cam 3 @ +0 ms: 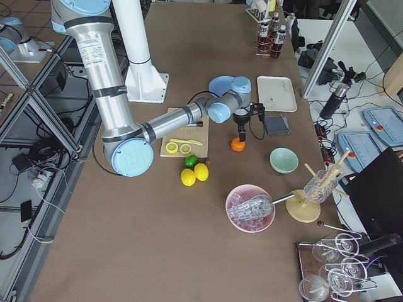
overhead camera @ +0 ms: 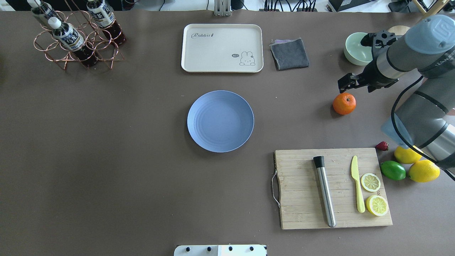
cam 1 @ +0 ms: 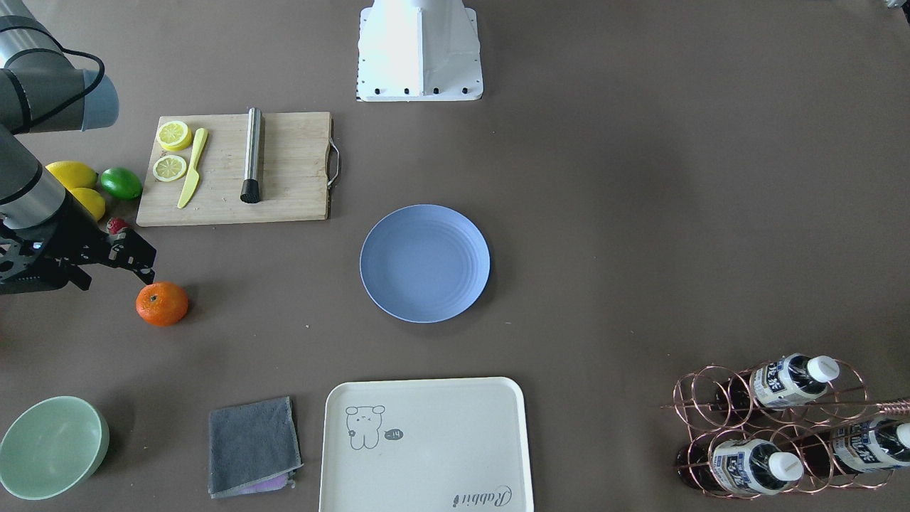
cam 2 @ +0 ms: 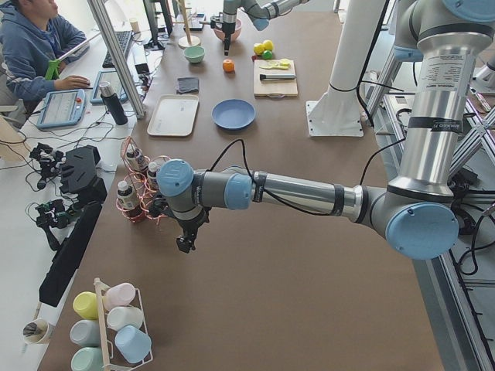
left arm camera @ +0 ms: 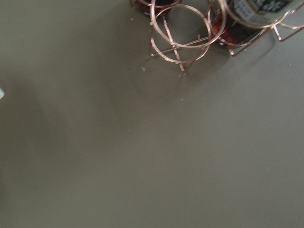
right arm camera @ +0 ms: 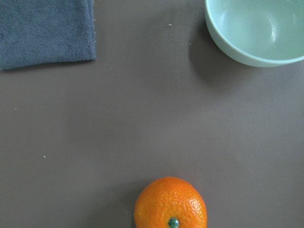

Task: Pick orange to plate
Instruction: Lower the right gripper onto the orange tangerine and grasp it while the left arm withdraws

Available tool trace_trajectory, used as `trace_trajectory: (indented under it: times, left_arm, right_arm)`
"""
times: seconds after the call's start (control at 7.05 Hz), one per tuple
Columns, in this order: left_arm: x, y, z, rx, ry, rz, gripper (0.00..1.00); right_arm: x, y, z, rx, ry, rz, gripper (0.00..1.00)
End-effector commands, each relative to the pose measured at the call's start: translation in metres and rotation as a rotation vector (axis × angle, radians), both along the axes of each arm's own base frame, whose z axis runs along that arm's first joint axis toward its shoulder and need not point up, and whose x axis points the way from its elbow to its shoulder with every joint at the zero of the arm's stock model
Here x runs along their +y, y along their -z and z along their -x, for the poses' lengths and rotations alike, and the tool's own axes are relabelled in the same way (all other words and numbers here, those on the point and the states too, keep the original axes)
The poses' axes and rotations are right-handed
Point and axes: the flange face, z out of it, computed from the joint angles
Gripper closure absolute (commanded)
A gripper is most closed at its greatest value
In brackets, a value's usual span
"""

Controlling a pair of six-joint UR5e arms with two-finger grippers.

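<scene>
The orange (overhead camera: 344, 103) rests on the brown table at the right, well right of the blue plate (overhead camera: 220, 121), which holds nothing. My right gripper (overhead camera: 355, 85) hangs pointing down a little above and just beyond the orange (cam 1: 162, 304), not touching it, and its fingers look spread open and hold nothing. In the right wrist view the orange (right arm camera: 171, 204) sits at the bottom edge, stem spot up. My left gripper (cam 2: 184, 243) hovers low over bare table beside the copper bottle rack (cam 2: 139, 185), and I cannot tell if it is open or shut.
A wooden cutting board (overhead camera: 334, 188) carries lemon slices, a yellow knife and a metal tube. Two lemons (overhead camera: 423, 170), a lime (overhead camera: 392, 170) and a strawberry (overhead camera: 382, 146) lie beside it. A pale green bowl (overhead camera: 355, 53), grey cloth (overhead camera: 289, 54) and cream tray (overhead camera: 222, 48) line the far edge.
</scene>
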Motion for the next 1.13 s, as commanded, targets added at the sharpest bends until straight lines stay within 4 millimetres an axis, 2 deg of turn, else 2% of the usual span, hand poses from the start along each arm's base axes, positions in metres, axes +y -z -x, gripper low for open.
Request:
trace_trajectory:
  times: [0.0,0.57,0.85,0.99]
  left_arm:
    - [0.003,0.001,0.004,0.001,0.0,-0.005,0.02]
    - [0.003,0.005,0.002,0.046,-0.001,-0.005,0.02]
    - [0.003,0.005,0.002,0.046,-0.001,-0.006,0.02]
    - [0.003,0.006,0.002,0.046,-0.001,-0.008,0.02]
  right_arm:
    - [-0.006,-0.018,0.03,0.035,0.016,0.021,0.01]
    - [-0.007,-0.053,0.044,0.033,0.031,0.02,0.01]
    - [-0.003,-0.058,0.052,0.039,0.044,0.027,0.02]
    - [-0.002,-0.057,0.055,0.038,0.05,0.024,0.07]
